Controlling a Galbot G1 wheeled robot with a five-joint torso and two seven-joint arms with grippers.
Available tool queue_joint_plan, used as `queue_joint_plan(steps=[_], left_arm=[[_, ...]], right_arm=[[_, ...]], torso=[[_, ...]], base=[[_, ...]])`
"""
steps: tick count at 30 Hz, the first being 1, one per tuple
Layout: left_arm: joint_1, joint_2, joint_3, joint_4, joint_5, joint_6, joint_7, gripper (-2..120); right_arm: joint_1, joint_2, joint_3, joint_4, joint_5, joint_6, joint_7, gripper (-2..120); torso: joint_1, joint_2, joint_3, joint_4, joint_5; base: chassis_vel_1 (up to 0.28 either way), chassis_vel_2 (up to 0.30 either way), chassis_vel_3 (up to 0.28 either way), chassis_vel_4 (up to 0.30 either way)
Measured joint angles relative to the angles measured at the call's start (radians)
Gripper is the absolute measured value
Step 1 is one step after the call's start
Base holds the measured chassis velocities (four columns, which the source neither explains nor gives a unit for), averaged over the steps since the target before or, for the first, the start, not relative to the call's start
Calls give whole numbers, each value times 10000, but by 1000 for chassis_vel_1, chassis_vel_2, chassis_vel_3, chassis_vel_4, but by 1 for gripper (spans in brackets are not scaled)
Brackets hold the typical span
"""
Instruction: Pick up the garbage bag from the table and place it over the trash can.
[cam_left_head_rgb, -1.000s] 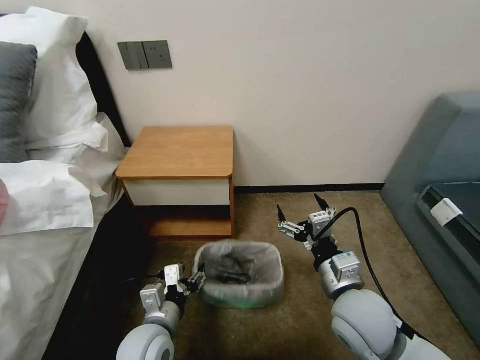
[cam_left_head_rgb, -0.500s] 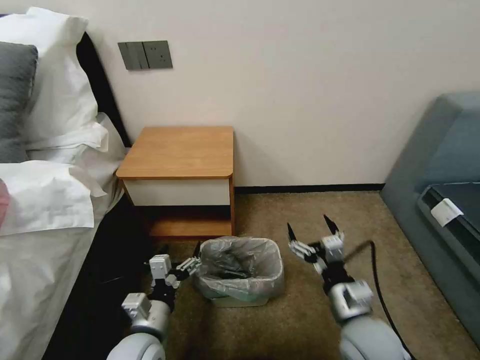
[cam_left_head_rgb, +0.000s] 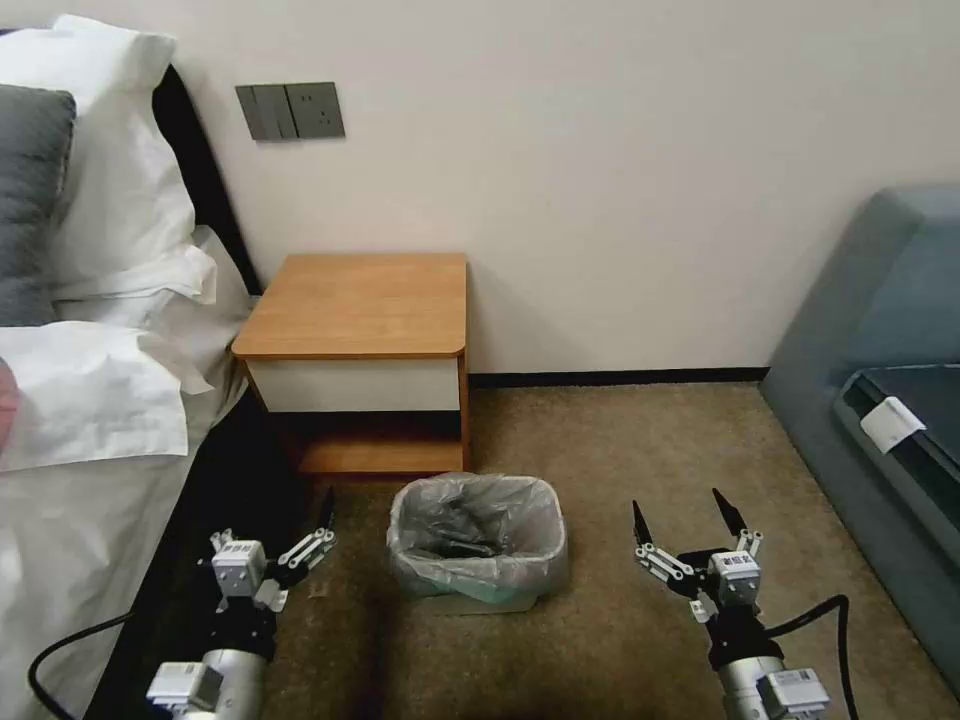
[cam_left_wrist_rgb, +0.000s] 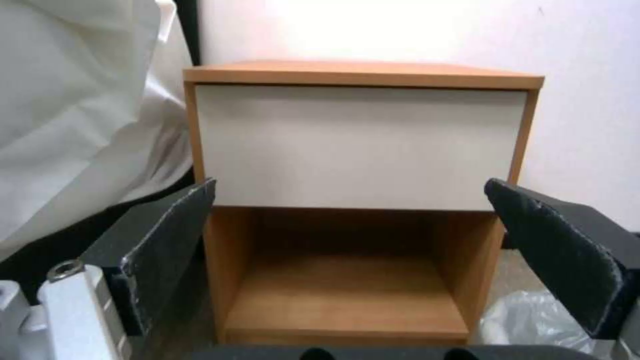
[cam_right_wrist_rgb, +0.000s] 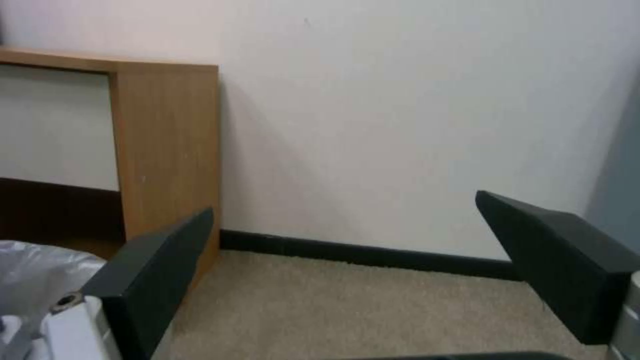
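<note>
The grey translucent garbage bag (cam_left_head_rgb: 478, 565) lines the trash can (cam_left_head_rgb: 470, 603) and drapes over its rim, on the carpet in front of the table (cam_left_head_rgb: 360, 300). My left gripper (cam_left_head_rgb: 272, 528) is open, to the left of the can and apart from it. My right gripper (cam_left_head_rgb: 682, 518) is open on the can's right, also clear of it. The left wrist view faces the table (cam_left_wrist_rgb: 360, 145) between open fingers (cam_left_wrist_rgb: 167, 225), with a corner of the bag (cam_left_wrist_rgb: 533, 320) beside it. A bit of the bag (cam_right_wrist_rgb: 33, 270) and the table's side (cam_right_wrist_rgb: 167, 150) show in the right wrist view.
A bed with white pillows (cam_left_head_rgb: 110, 230) and sheets runs along the left. The grey sofa (cam_left_head_rgb: 880, 400) stands at the right. Brown carpet (cam_left_head_rgb: 620, 440) lies between the can and the sofa, and the wall stands behind.
Both arms drew back toward me, the left rising and the right going lower. The left gripper left the can's left rim and now stands open. The right gripper stayed open. The bag stays on the can.
</note>
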Motion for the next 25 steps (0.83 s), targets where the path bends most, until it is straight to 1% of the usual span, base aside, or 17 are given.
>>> queue_joint_plan(steps=[25], left_arm=[[-36,9,43,-1,-18,106,-72,100]], right_arm=[[71,-60,-79,23,34,-74,50,100]], torso=[[0,0,1,-1,1]], base=[[0,0,0,0]])
